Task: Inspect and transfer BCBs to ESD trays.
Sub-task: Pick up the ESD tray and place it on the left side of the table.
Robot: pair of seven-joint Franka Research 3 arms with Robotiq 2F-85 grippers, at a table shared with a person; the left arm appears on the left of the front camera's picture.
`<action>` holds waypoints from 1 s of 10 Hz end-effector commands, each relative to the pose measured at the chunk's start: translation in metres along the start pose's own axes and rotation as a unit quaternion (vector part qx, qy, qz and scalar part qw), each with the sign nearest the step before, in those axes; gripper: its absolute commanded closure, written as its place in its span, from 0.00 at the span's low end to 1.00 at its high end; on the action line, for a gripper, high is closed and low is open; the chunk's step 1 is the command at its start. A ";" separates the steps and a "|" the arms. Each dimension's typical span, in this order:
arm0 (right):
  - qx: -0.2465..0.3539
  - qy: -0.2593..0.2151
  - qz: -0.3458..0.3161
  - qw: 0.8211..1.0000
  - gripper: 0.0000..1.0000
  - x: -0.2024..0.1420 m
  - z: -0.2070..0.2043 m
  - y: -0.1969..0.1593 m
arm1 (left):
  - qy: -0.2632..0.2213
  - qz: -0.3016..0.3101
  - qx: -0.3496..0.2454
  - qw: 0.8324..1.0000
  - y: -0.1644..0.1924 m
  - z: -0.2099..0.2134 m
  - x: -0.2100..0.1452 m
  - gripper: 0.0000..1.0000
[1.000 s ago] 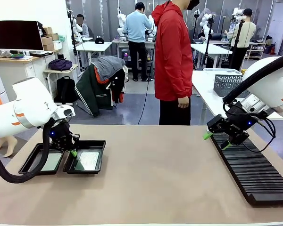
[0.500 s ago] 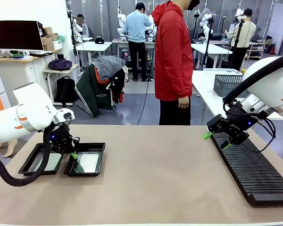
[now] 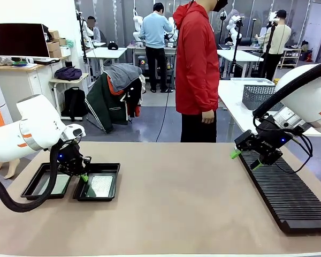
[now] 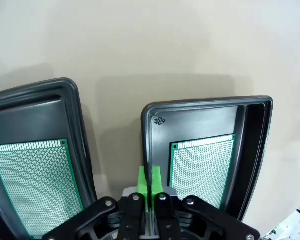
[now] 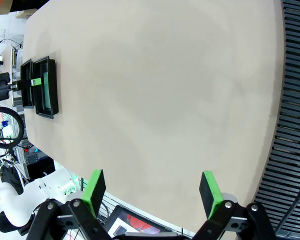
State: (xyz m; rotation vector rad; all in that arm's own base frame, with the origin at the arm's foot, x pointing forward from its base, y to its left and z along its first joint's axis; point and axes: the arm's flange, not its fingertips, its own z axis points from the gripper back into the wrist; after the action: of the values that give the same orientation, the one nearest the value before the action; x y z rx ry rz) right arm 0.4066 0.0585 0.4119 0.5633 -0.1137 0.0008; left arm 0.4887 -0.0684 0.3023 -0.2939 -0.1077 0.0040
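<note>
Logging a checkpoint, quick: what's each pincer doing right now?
Left pincer: closed on the tray rim.
Right pincer: open, holding nothing.

Two trays (image 3: 97,182) sit side by side at the table's (image 3: 171,198) left, a board (image 4: 202,167) lying in each. The left gripper (image 3: 83,177) hangs between them. A rack (image 3: 289,195) lies at the right, the right gripper (image 3: 245,159) above its far end.
</note>
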 end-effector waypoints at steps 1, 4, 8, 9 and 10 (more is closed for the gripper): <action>0.000 -0.004 -0.006 1.000 0.00 0.000 -0.001 0.003 | -0.002 0.001 0.000 1.000 0.001 0.002 0.000 0.97; 0.000 -0.004 -0.006 1.000 0.00 0.000 -0.001 0.003 | -0.002 0.001 0.000 1.000 0.001 0.002 0.000 0.97; 0.000 -0.004 -0.006 1.000 0.00 0.000 -0.001 0.003 | 0.000 0.000 0.000 1.000 0.000 0.000 0.000 0.85; 0.000 -0.004 -0.006 1.000 0.00 0.000 -0.001 0.003 | -0.003 0.009 0.000 1.000 0.000 0.001 0.002 0.78; 0.000 -0.004 -0.006 1.000 0.00 0.000 -0.001 0.003 | -0.001 0.006 0.008 1.000 -0.002 0.002 0.002 0.67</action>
State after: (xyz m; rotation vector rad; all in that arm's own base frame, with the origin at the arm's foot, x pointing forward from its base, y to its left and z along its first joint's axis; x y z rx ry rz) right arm 0.4066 0.0585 0.4119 0.5633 -0.1137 0.0008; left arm 0.4887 -0.0689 0.3024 -0.2927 -0.1069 0.0057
